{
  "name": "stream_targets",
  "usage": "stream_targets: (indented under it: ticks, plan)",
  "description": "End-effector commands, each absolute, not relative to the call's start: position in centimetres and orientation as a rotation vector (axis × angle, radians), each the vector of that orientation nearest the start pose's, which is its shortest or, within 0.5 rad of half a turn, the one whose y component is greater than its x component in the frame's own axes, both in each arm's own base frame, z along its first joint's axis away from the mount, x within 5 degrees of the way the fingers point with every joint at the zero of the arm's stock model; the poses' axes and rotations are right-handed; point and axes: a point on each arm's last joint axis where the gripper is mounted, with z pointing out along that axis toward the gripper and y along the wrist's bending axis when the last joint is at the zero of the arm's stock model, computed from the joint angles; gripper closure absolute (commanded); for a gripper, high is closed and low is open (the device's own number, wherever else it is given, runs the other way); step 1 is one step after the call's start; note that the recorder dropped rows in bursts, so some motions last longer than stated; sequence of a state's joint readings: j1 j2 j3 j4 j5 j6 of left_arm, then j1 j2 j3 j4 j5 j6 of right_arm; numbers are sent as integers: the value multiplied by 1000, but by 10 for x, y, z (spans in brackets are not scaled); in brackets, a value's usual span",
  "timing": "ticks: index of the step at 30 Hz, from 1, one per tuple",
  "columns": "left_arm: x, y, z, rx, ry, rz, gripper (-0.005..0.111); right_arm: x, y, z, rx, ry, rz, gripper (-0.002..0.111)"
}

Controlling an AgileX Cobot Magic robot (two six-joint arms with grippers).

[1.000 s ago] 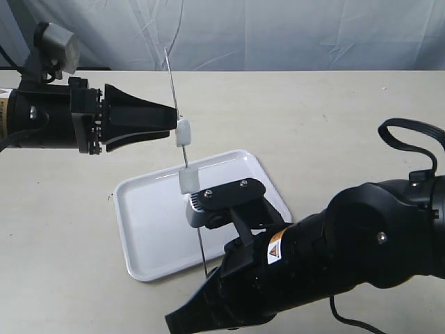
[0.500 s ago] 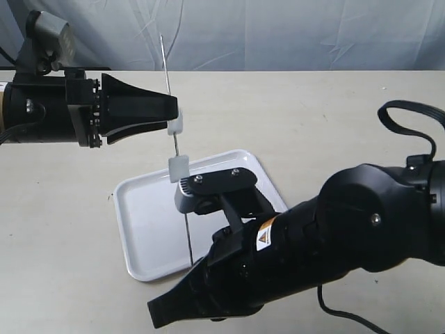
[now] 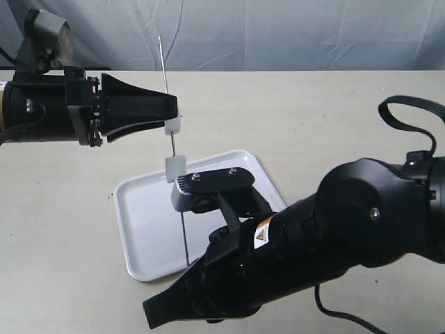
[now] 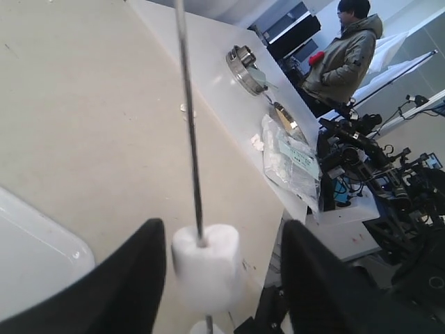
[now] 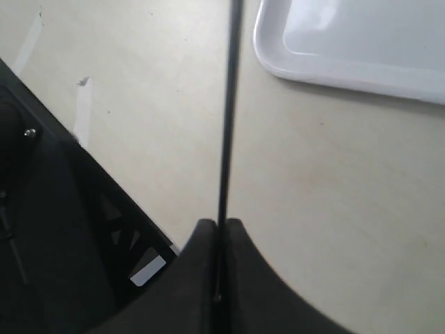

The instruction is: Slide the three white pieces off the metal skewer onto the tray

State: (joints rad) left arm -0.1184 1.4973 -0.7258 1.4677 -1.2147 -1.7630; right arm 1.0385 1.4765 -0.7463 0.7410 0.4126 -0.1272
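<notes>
Clamping the thin metal skewer (image 4: 190, 125) above the glossy white tray (image 3: 146, 223), the right hand (image 5: 221, 226) braces it, we judge, for the open left hand (image 4: 222, 224) straddling the top white chunk (image 4: 205, 268).

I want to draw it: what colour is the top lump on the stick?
White. The top piece shows best in the left wrist view.

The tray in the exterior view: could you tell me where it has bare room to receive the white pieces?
The tray is bare from the rim on the view's left across to the metal skewer. Its right side is crowded: the right arm's camera mount covers it. Above, the left gripper flanks the top white piece.
</notes>
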Motion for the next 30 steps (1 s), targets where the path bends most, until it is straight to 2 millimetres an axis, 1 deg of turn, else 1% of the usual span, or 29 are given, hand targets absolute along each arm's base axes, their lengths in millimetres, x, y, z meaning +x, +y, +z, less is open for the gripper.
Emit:
stream_targets:
  ticks: [1,5,12,13,16,18,30]
  plan:
    - [245,-115,255,483,1936,-1564,64,119,252,206,-775,2649,918,109]
    - [245,-115,255,483,1936,-1564,64,118,254,208,-778,2636,960,109]
    - [243,-116,254,504,1950,-1558,65,118,254,208,-780,2634,961,109]
    - [243,-116,254,506,1952,-1557,67,118,254,208,-780,2634,961,109]
    - [243,-116,254,507,1952,-1557,77,118,254,208,-780,2634,961,109]
    - [243,-116,254,509,1951,-1556,81,118,254,208,-780,2634,961,109]
    - [243,-116,254,509,1951,-1556,82,118,254,208,-780,2634,961,109]
